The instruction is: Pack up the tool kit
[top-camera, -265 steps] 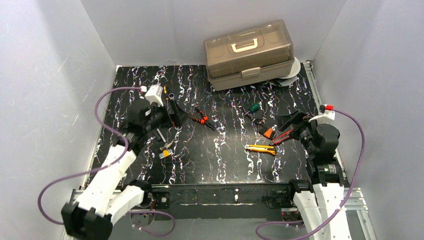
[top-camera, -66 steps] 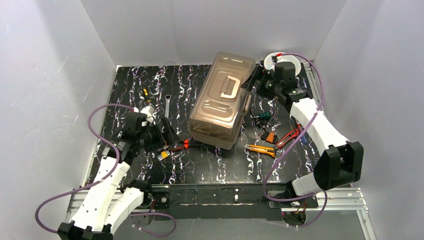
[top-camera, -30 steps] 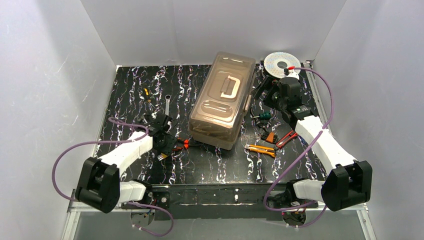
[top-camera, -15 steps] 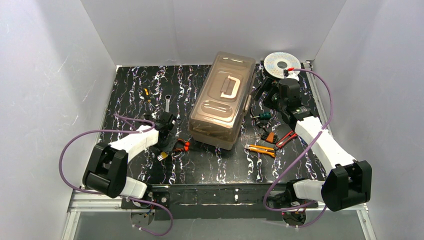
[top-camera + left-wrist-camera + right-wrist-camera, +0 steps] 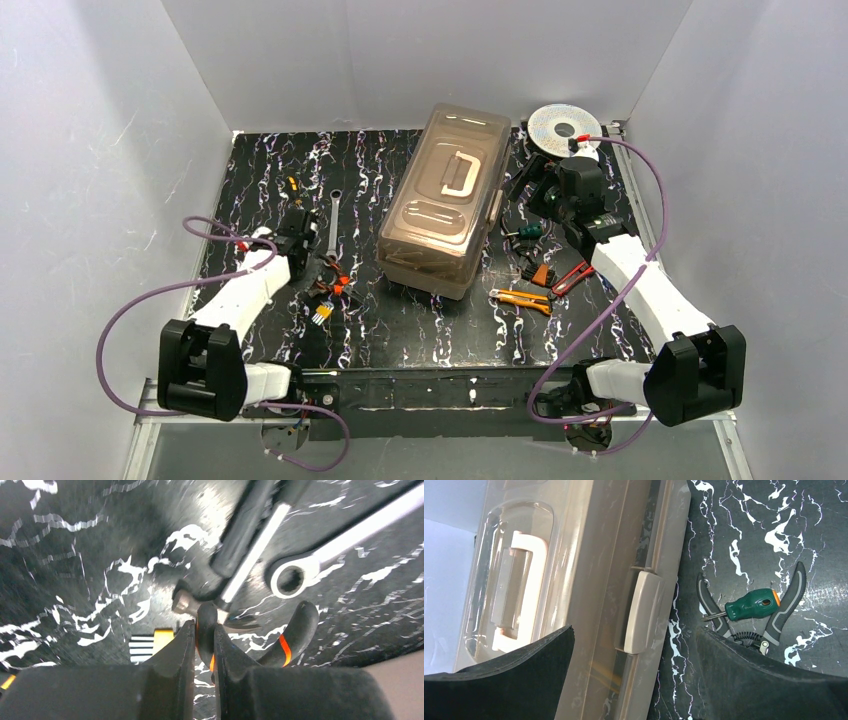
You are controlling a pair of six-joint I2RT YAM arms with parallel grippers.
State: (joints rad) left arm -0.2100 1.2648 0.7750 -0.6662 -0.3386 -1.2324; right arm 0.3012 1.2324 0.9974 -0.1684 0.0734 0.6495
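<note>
The left gripper (image 5: pixel 204 630) is pinching the orange pliers (image 5: pixel 297 627) — the right gripper (image 5: pixel 635 632) is hanging wide open by the toolbox (image 5: pixel 594 540).

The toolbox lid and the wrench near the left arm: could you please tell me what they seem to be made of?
Toolbox lid: looks like moulded plastic, brownish, translucent and see-through, with a smooth, slightly glossy sheen. Wrench: apparently bare metal; it has a bright silver finish with sharp highlights on the ring end and shaft.

White left arm (image 5: pixel 245 290) and right arm (image 5: pixel 645 285), black joints (image 5: pixel 200 350), looping purple cables (image 5: pixel 655 175), black claw fingers (image 5: pixel 170 670).
</note>
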